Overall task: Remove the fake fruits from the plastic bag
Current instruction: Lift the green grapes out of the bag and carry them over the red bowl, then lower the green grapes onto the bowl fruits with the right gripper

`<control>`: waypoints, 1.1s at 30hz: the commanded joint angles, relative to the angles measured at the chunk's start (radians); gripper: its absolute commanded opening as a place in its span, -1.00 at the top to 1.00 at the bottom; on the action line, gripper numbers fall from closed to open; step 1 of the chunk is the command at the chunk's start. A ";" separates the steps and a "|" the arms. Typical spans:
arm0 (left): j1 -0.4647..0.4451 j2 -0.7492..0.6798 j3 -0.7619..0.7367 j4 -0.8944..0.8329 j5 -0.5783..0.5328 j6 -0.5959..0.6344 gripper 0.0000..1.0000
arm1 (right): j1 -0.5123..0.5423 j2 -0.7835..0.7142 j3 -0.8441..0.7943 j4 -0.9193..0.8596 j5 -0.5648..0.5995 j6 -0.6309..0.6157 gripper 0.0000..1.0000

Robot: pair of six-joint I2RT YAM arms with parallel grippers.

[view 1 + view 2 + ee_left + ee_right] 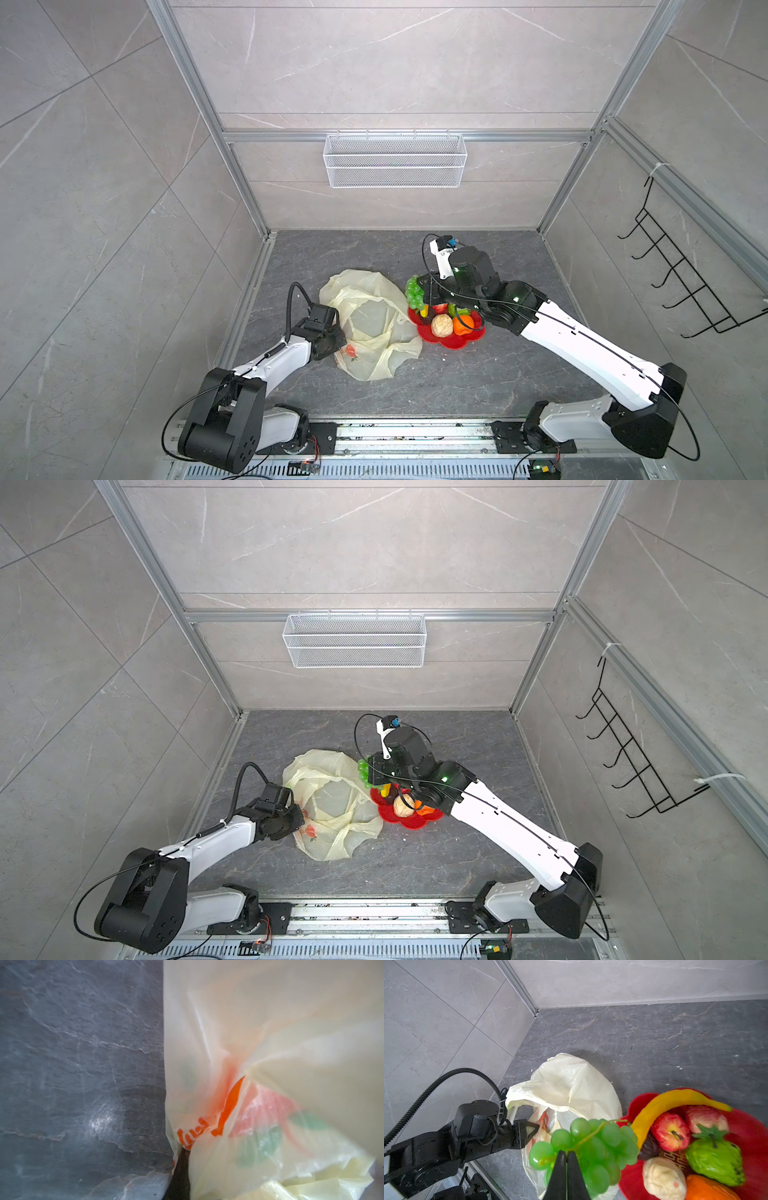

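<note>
The cream plastic bag [374, 320] [332, 808] lies crumpled on the dark floor. My left gripper [338, 332] is shut on the bag's printed edge [207, 1126], the film bunched round its fingertips. My right gripper [566, 1152] is shut on the stem of the green grape bunch [591, 1142] [415, 293], which hangs between the bag and the red plate [753, 1126] [451, 343]. On the plate lie a banana [664, 1103], two red apples [669, 1131], a green bumpy fruit [716, 1159], a beige one [662, 1178], an orange [708, 1188] and a dark one [649, 1147].
A white wire-mesh basket [395, 160] hangs on the back wall. A black hook rack [685, 282] is fixed to the right wall. Aluminium frame posts close off the floor's back corners, and the arms' base rail [415, 436] runs along the front.
</note>
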 commanded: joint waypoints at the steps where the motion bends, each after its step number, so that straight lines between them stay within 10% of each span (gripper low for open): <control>1: -0.004 0.003 0.014 -0.023 -0.022 -0.012 0.96 | -0.013 -0.063 0.011 -0.062 0.039 -0.027 1.00; 18: -0.006 0.008 0.015 -0.023 -0.019 -0.011 0.96 | -0.095 -0.194 -0.107 -0.245 0.215 -0.063 1.00; 33: -0.007 0.010 0.014 -0.020 -0.018 -0.009 0.96 | -0.395 -0.126 -0.177 -0.141 0.050 -0.156 1.00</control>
